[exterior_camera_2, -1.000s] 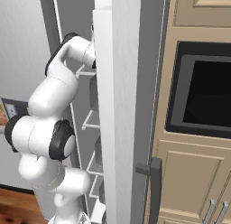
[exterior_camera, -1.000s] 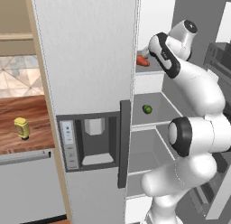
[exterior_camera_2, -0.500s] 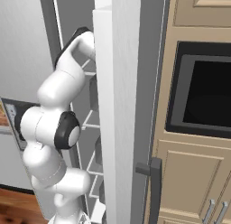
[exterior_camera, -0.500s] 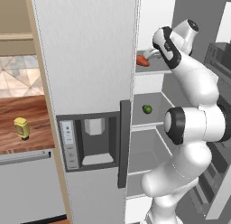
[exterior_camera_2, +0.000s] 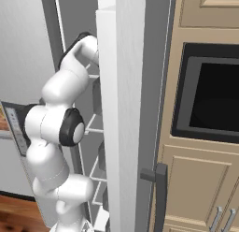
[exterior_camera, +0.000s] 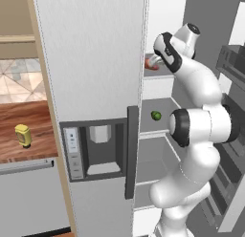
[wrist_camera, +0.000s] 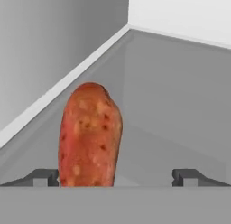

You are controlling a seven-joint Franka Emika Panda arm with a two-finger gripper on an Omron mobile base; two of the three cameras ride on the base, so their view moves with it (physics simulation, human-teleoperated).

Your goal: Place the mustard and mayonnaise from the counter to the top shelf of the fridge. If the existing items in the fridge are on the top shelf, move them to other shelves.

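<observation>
So the arm's reaching into the open fridge [exterior_camera: 165, 150], up at the top shelf [wrist_camera: 180, 105]. The gripper [wrist_camera: 117, 177] has its fingers spread apart, and a reddish sweet potato [wrist_camera: 90, 135] lies on that shelf between them, right against the finger at 9 o'clock. A small green lime [exterior_camera: 156, 115] sits on the shelf below. The yellow mustard [exterior_camera: 23, 135] is way off at 9 o'clock on the wooden desk [exterior_camera: 33, 123]. Can't spot the mayonnaise.
</observation>
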